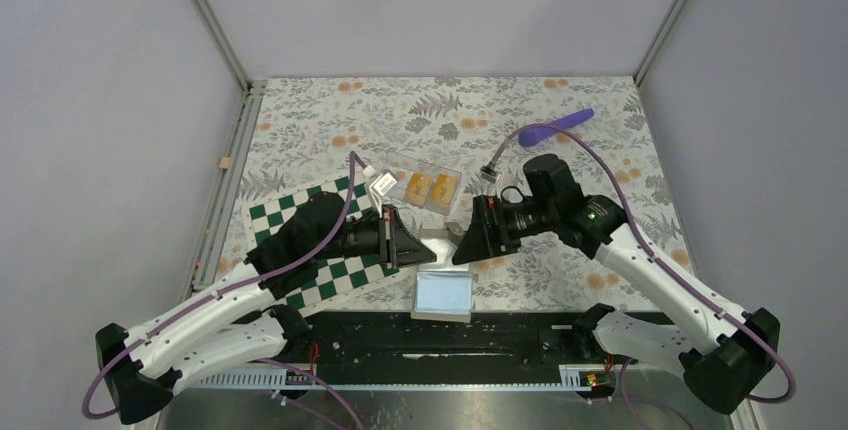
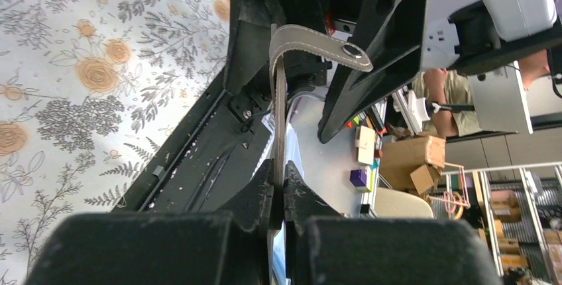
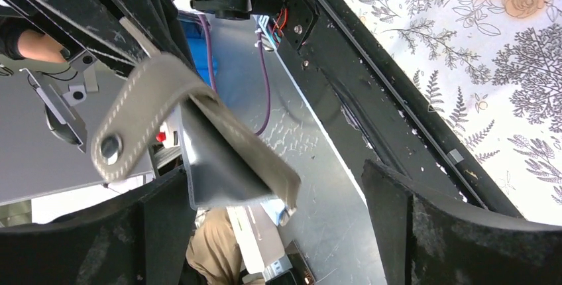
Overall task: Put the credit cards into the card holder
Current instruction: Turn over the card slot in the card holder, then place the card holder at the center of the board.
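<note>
Two orange-yellow credit cards (image 1: 417,186) (image 1: 444,187) lie in a clear plastic tray (image 1: 425,172) at the table's middle. My left gripper (image 1: 418,245) (image 2: 280,166) is shut on one edge of a grey leather card holder (image 2: 279,106) and holds it flat, face up, above the table's near edge. Its snap strap (image 2: 321,43) curls over one end. My right gripper (image 1: 462,242) (image 3: 272,179) is open around the same card holder (image 3: 225,159), which sits close to its left finger (image 3: 156,232). In the top view the holder shows between the two grippers.
A green-and-white chessboard (image 1: 300,212) lies under my left arm. A purple rod (image 1: 555,128) lies at the back right. The pale flat rectangle at the near edge, just below the grippers, is part of the held card holder. The black base rail (image 1: 450,335) runs along the front.
</note>
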Robot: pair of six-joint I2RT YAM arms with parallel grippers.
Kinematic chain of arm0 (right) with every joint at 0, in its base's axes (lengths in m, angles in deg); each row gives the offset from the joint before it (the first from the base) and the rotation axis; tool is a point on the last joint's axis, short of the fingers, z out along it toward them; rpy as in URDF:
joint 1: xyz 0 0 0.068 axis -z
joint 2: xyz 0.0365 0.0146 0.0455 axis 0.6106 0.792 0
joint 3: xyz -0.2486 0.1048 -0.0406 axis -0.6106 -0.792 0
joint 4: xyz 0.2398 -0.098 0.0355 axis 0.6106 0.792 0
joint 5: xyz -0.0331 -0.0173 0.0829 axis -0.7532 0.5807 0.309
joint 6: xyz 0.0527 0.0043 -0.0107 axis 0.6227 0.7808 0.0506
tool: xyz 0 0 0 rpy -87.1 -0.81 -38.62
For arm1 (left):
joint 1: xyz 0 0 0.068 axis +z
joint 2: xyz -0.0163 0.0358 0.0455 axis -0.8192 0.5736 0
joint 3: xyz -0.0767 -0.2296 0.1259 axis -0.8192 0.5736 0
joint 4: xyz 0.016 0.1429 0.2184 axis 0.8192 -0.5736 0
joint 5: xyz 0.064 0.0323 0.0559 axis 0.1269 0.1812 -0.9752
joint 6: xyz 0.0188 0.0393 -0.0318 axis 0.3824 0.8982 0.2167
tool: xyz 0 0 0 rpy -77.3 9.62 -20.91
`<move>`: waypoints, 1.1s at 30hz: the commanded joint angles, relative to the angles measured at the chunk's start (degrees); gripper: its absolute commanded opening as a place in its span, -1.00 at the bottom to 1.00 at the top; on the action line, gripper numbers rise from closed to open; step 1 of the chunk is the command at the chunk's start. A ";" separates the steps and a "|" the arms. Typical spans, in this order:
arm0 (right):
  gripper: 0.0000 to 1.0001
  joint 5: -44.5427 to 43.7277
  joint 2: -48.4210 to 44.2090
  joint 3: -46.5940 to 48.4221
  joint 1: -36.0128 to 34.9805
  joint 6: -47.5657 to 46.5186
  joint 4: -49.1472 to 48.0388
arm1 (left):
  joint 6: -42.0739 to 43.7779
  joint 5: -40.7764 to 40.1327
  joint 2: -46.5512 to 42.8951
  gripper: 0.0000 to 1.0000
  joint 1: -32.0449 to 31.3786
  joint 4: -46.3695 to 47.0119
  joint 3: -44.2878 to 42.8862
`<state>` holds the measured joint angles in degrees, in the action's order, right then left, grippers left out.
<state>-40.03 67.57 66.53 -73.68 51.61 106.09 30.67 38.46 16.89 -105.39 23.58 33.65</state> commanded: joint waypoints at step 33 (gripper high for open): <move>0.21 -0.99 13.13 20.81 -11.84 -21.49 22.23 | 5.45 14.99 5.06 -1.00 0.07 -3.19 -8.17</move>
<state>-41.15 79.68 84.95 -85.03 32.81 125.57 35.06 50.37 23.01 -105.39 18.12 27.79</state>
